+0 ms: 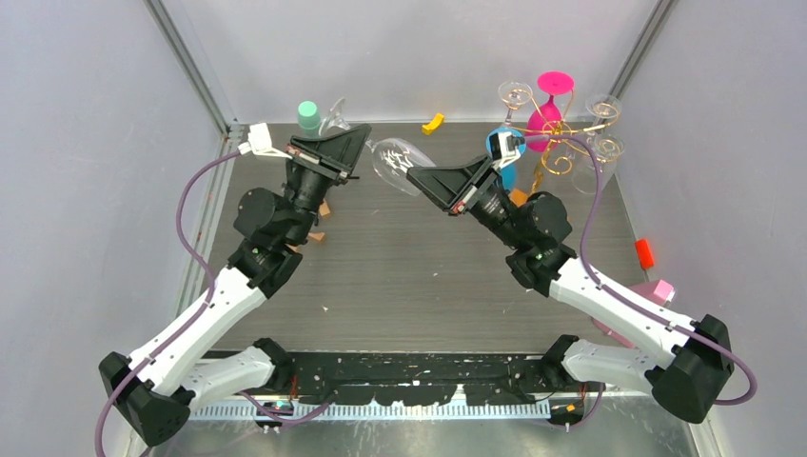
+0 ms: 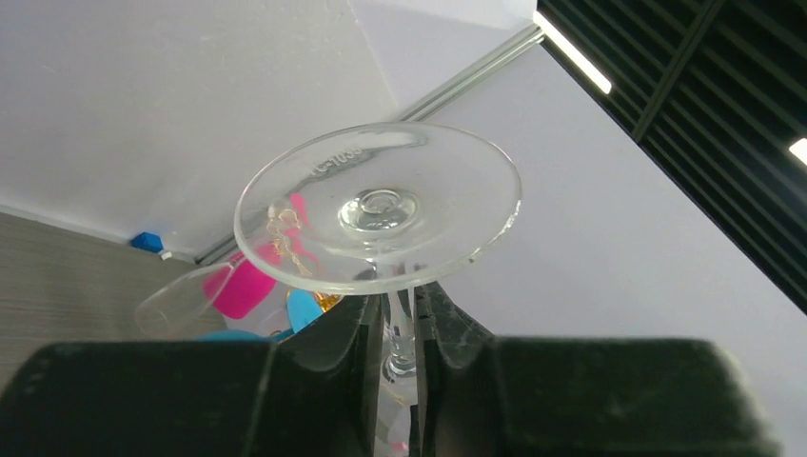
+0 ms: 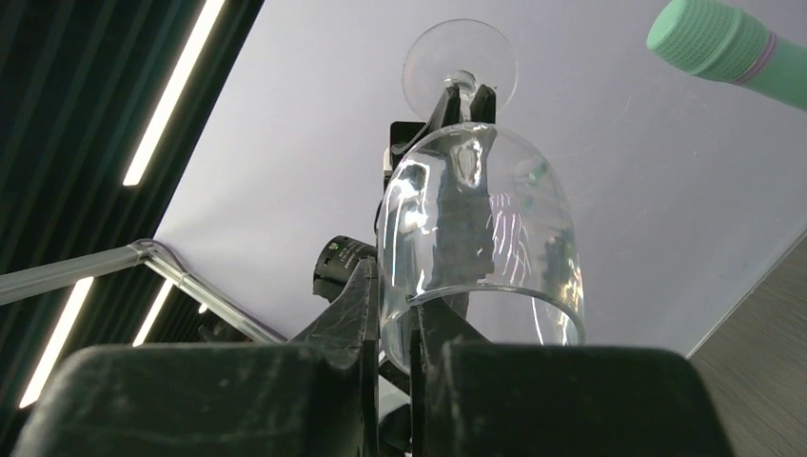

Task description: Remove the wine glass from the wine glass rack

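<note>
A clear wine glass [image 1: 395, 160] lies sideways in the air over the back of the table, away from the gold wire wine glass rack [image 1: 563, 143] at the back right. My left gripper [image 1: 356, 158] is shut on its stem, just below the round foot [image 2: 381, 209]; the stem runs between the fingers of the left gripper [image 2: 400, 324]. My right gripper [image 1: 413, 175] is shut on the rim of the bowl [image 3: 485, 228], one finger inside and one outside at the right gripper's tips [image 3: 392, 328].
The rack still holds clear glasses [image 1: 515, 93] [image 1: 603, 152], a pink glass [image 1: 552, 105] and a blue one [image 1: 501, 145]. A mint-green cylinder [image 1: 308, 114] stands at the back left. A yellow piece [image 1: 433, 122] and a red block [image 1: 645, 252] lie on the table.
</note>
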